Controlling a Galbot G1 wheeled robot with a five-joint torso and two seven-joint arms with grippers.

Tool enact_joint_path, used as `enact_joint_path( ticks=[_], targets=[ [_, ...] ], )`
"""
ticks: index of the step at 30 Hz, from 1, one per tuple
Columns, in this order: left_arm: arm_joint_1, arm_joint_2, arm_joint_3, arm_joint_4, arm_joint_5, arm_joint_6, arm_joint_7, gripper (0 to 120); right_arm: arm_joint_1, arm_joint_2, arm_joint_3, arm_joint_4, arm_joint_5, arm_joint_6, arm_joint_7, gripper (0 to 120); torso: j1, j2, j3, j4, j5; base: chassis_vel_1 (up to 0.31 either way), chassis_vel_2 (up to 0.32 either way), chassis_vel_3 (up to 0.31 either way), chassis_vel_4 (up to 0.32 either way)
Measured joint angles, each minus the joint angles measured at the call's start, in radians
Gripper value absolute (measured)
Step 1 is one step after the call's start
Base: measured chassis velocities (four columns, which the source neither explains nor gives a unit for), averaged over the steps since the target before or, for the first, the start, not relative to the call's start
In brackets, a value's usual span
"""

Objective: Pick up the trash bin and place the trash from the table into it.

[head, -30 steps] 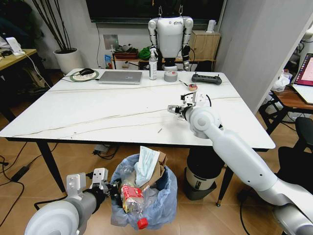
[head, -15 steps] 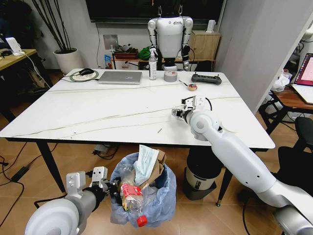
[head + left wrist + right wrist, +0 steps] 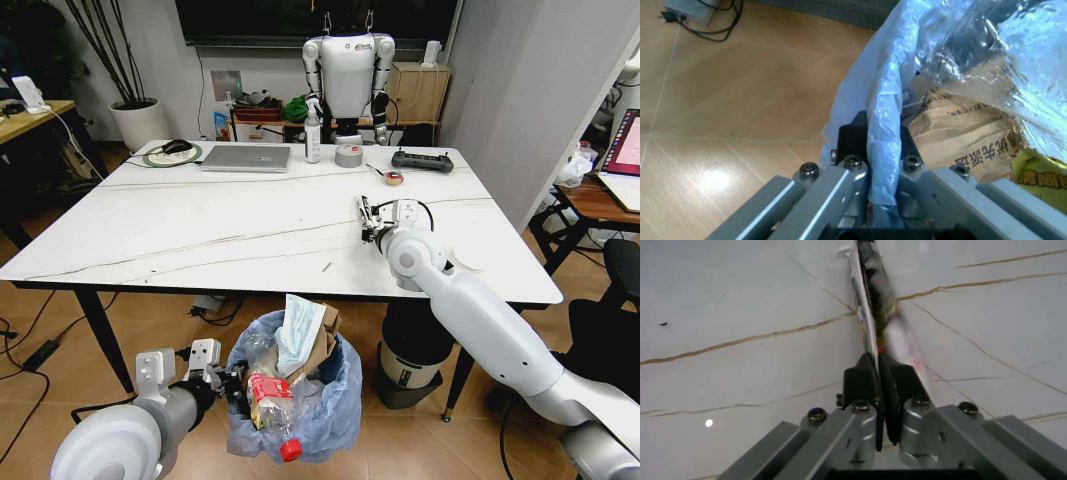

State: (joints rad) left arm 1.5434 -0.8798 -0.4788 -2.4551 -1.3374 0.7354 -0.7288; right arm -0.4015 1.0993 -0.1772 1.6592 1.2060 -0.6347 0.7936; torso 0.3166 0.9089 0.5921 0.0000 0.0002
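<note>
Holding, lower left of the frame: left gripper point(image 3: 222, 381) is clamping its fingers on the rim of the trash bin point(image 3: 330, 425), pinching the blue bag point(image 3: 881, 150) between them.
Bin contents, bottom centre: a red-labelled bottle point(image 3: 270, 405), brown cardboard point(image 3: 322, 350) and a pale blue face mask are already sitting inside, so most of the clearing looks done.
Working, centre right: right gripper point(image 3: 364, 224) is hovering over the table point(image 3: 180, 230), its fingers point(image 3: 860, 385) pressing shut on a thin flat wrapper point(image 3: 873, 300).
Remaining, by my reckoning: that wrapper is waiting to go into the bin; a small speck point(image 3: 327, 267) is lying near the front edge.
Far edge: laptop point(image 3: 246, 158), spray bottle point(image 3: 313, 133) and tape roll point(image 3: 348, 155) are staying put, not litter.
Views: the right wrist view is showing the pinched wrapper edge-on, which the head view is barely revealing; the left wrist view is showing printed cardboard point(image 3: 960, 135) behind the bag.
</note>
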Motion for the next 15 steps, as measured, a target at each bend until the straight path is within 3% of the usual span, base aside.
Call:
enact_joint_path(
  ticks=[6, 15],
  targets=[
    [0.000, 0.003, -0.013, -0.001, -0.003, 0.000, 0.000, 0, -0.005, -0.036, 0.024, 0.076, -0.001, 0.020, -0.046, 0, 0.000, 0.000, 0.000, 0.0001, -0.0001, 0.000, 0.000, 0.000, 0.000],
    [-0.002, -0.005, -0.025, 0.003, -0.012, 0.000, -0.009, 0, -0.083, -0.194, 0.103, 0.333, 0.022, 0.077, -0.289, 0, 0.000, 0.000, 0.000, 0.0000, 0.0000, 0.000, 0.000, 0.000, 0.000]
  ],
)
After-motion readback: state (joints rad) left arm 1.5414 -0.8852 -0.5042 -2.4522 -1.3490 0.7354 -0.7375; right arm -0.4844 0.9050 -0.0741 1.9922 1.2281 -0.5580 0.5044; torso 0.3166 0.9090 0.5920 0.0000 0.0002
